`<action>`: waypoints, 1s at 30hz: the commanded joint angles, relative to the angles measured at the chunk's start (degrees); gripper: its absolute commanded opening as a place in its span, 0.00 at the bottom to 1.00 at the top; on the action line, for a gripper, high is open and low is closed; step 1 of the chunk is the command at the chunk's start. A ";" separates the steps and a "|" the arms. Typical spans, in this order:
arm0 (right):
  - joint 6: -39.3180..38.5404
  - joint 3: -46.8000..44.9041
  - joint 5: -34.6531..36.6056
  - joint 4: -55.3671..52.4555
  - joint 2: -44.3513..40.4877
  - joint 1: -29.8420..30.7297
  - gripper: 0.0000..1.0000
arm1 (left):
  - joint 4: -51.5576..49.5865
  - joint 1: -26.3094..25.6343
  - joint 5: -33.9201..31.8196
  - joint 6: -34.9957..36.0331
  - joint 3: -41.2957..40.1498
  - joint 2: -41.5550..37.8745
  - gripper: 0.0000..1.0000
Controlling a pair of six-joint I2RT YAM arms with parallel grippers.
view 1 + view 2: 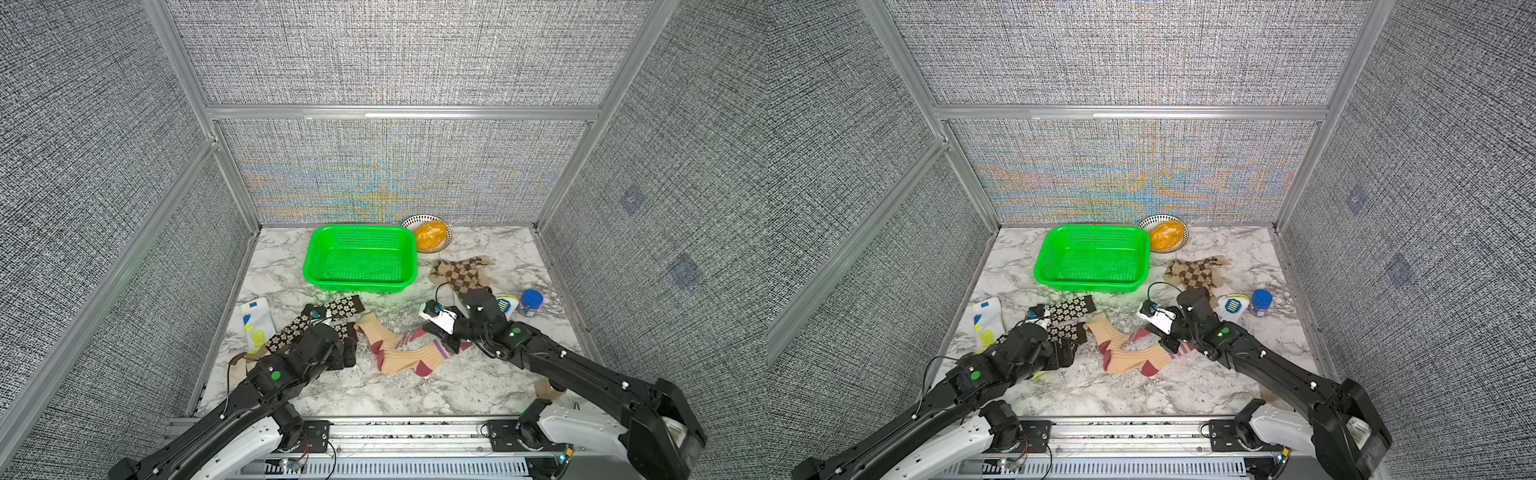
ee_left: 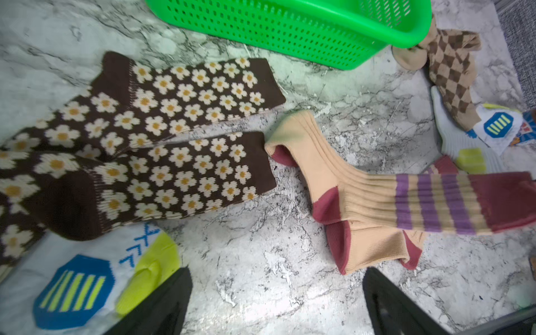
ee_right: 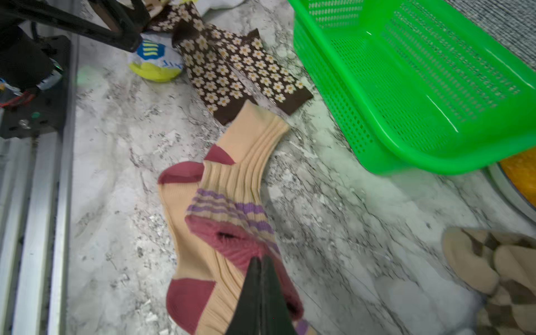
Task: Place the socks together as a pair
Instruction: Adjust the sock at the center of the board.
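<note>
Far left: white patch sock (image 1: 255, 322) lies flat near the bench (image 1: 415, 395) edge, long axis front to back. Next, flowered socks (image 1: 336, 309) lie side by side, cuffs toward the green basket (image 1: 361, 259), already looking paired. Left claw (image 2: 277, 304) hovers low just beside them, jaws spread wide, holding nothing.

Centre: the peach striped socks (image 1: 409, 357) overlap on bare bench. The upper one lies in an L, leg running left-right with the purple-striped cuff (image 3: 232, 237) pointing right and the foot bent back toward the flowered cuffs. Right claw (image 3: 261, 278) is clamped tight on that maroon cuff band.

Judgement: light, limp, stretchy knit. It will drape and drag, and may tug its mate along. The cuff is the best hold since it's the thickest edge.

Right: check socks (image 1: 461, 272) are bunched together behind the right arm. A second white patch sock (image 1: 506, 305) touches the blue-lidded jar (image 1: 530, 302), well apart from its mate.
</note>
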 commanded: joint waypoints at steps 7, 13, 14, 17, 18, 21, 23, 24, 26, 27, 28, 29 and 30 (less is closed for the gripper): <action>-8.57 1.23 5.61 -8.25 4.37 -6.93 0.00 | 10.20 -0.08 3.41 -1.09 -1.71 5.97 0.94; -8.86 0.04 14.96 -4.92 5.60 -10.59 0.07 | 13.05 -0.17 4.46 -0.64 -2.40 8.85 0.94; -8.14 -0.35 15.73 -3.84 5.04 -10.87 0.16 | 13.18 -0.18 4.54 -0.56 -2.49 9.12 0.94; -5.77 -1.49 15.73 -0.65 1.35 -11.06 0.39 | 13.22 -0.25 4.55 -0.30 -2.89 8.98 0.94; -4.35 -2.04 16.13 0.82 -0.53 -11.02 0.52 | 13.14 -0.34 4.49 -0.29 -3.17 8.62 0.94; 1.76 -2.79 16.56 4.51 -5.69 -11.14 0.84 | 13.00 -0.33 4.50 -0.33 -4.28 7.30 0.94; 7.55 -3.12 15.24 5.92 -8.62 -11.35 0.94 | 12.85 -0.30 4.55 -0.42 -4.86 6.55 0.94; 12.84 -2.93 15.11 6.25 -9.60 -11.57 0.94 | 12.83 -0.34 4.69 -0.30 -5.11 6.13 0.94; 25.43 -1.12 16.05 2.78 -9.64 -13.40 0.94 | 12.36 -0.39 4.57 -0.12 -5.31 5.33 0.94; 31.84 0.64 15.38 -1.14 -8.20 -15.42 0.92 | 12.06 -0.36 4.33 0.13 -5.36 4.82 0.94; 36.42 1.82 14.05 -4.90 -6.24 -17.67 0.89 | 11.84 -0.34 4.21 0.40 -5.32 4.40 0.94; 40.31 2.52 11.84 -8.02 -3.62 -19.79 0.83 | 11.77 -0.35 4.09 0.78 -5.33 3.99 0.94; 41.66 2.63 8.81 -10.22 -1.00 -21.14 0.80 | 11.84 -0.34 4.08 1.14 -5.31 3.65 0.94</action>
